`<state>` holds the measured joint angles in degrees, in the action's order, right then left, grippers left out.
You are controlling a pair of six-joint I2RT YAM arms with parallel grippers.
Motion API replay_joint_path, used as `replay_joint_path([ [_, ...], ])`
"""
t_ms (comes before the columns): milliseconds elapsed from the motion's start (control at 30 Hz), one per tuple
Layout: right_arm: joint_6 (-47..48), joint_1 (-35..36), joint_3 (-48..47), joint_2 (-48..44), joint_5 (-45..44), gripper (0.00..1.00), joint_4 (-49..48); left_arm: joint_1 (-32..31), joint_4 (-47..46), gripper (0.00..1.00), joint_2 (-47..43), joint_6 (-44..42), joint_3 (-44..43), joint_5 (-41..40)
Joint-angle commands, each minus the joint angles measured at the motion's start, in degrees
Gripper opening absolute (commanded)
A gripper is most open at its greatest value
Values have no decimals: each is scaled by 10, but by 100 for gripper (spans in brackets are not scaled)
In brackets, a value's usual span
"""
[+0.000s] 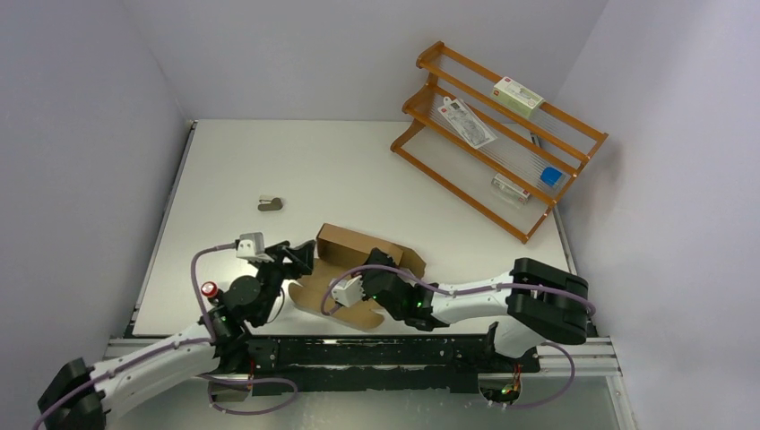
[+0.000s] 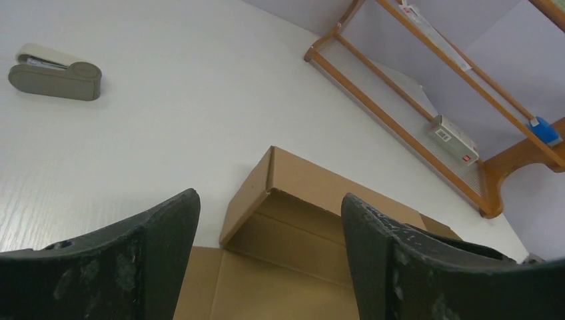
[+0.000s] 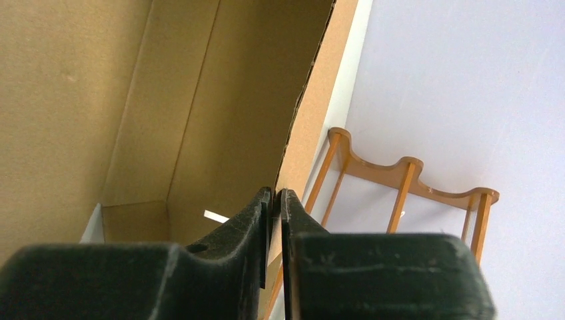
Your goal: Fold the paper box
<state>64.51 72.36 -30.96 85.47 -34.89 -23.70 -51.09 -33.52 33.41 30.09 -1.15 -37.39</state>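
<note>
The paper box (image 1: 363,255), half raised near the middle of the surface's (image 1: 358,170) near edge with its long axis along that edge, has one wall pinched in the right jaws, while the left jaws gape just off its left end.

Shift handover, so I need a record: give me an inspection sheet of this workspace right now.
Surface: white table, no spills seen.
Job's things: brown cardboard paper box, partly folded, rear wall raised, front flaps flat.
Clutter: grey stapler; orange wooden rack holding white packages.
Grippers: left tool open at box's left; right tool pinching a box wall.
Cables: lilac cables hanging in loops.
Surroundings: pale lilac walls.
</note>
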Motion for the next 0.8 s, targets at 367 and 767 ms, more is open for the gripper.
replay_joint_path([
  [367, -148, -1, -29, -109, 62, 45, 124, 6, 458, 95, -31, 12, -221, 40],
  [767, -455, -3, -56, -248, 64, 100, 207, 91, 479, 97, 118, -21, -347, 127],
])
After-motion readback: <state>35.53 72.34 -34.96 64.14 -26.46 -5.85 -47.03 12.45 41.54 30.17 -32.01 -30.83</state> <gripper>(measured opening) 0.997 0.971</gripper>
